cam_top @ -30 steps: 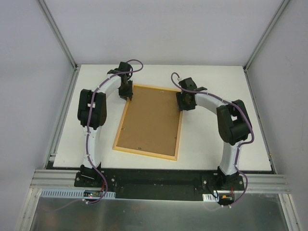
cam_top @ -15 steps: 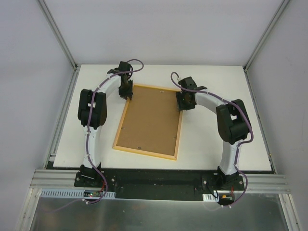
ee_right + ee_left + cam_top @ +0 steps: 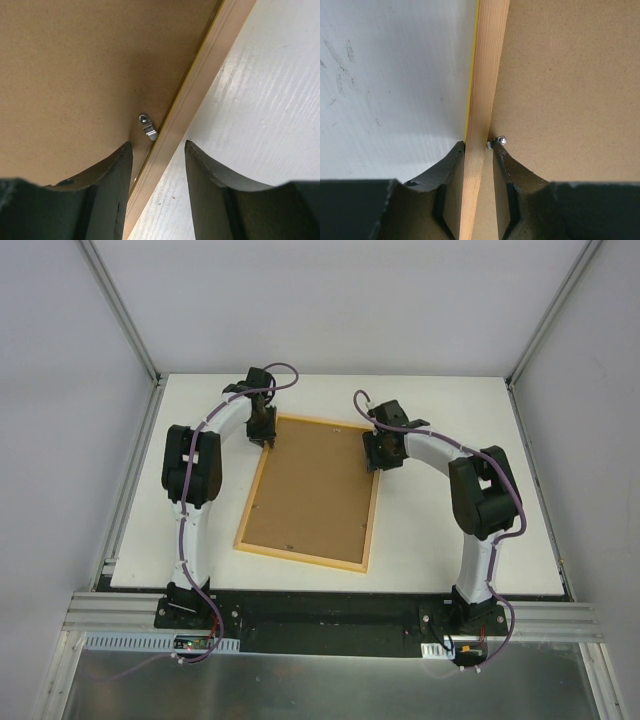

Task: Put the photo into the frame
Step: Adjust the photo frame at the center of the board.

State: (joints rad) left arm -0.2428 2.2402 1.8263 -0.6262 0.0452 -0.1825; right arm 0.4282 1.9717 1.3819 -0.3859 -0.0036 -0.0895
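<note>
The backing panel is the landmark here. The frame runs all round it and lies flat on the white table, light wood back up and yellow front down. Only a thin yellow sliver shows along the outer edge of the rail in the left wrist view. The photo is not visible in any view, so I cannot tell whether it already sits beneath the panel.

The left gripper is at the panel's far left corner, its fingers pressed together on the frame's left rail, one outside it and one on the panel side, just beside a small metal clip. That grip probably pins the frame so it cannot slide.

The right gripper is on the panel's right edge, towards its far end. Its jaws stand apart and straddle the rail with a gap on both sides, one finger above the panel and the other above bare table. A second clip lies just ahead of them on the panel's edge — likely what this arm is lined up to work.

The frame's long axis runs near to far, with its far end swung a little to the right of its near end.
</note>
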